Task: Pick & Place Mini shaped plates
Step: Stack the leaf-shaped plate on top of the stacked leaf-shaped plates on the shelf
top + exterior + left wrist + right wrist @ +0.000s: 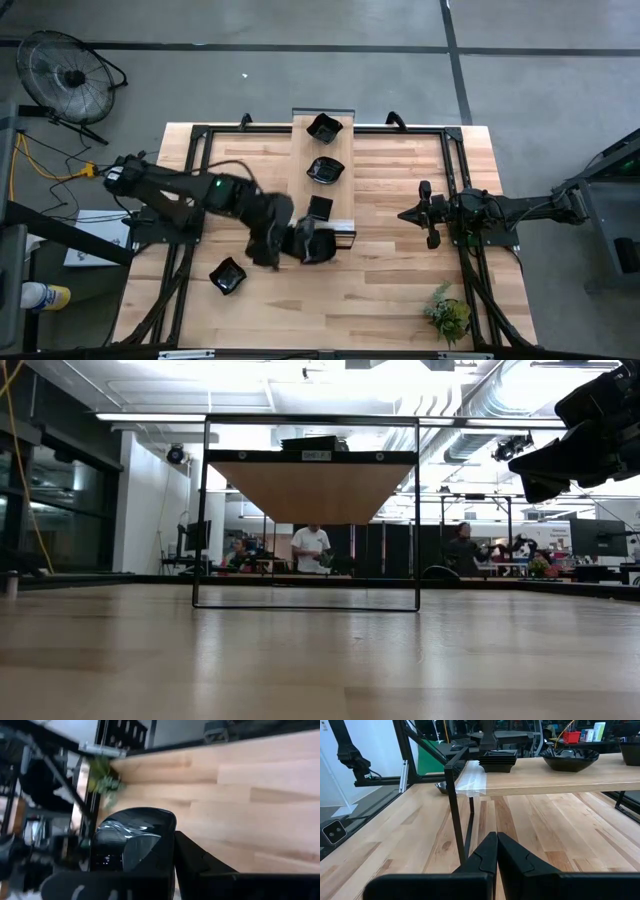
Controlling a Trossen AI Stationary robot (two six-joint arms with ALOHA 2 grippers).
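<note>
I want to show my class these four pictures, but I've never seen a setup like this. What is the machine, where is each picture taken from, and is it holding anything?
Two dark robot arms work at a wooden table. One picture looks down from above, one looks level across the tabletop, and two come from cameras on the arms' wrists. A raised shelf carries small black plates; another plate lies on the table, as does a small green plant. The left tool is shut on a black plate. The right tool is shut and empty.

My two arms are matte black and jointed; a green light glows on the left one. Each tool, left tool (300, 243) and right tool (496, 851), ends in angular black fingers.
</note>
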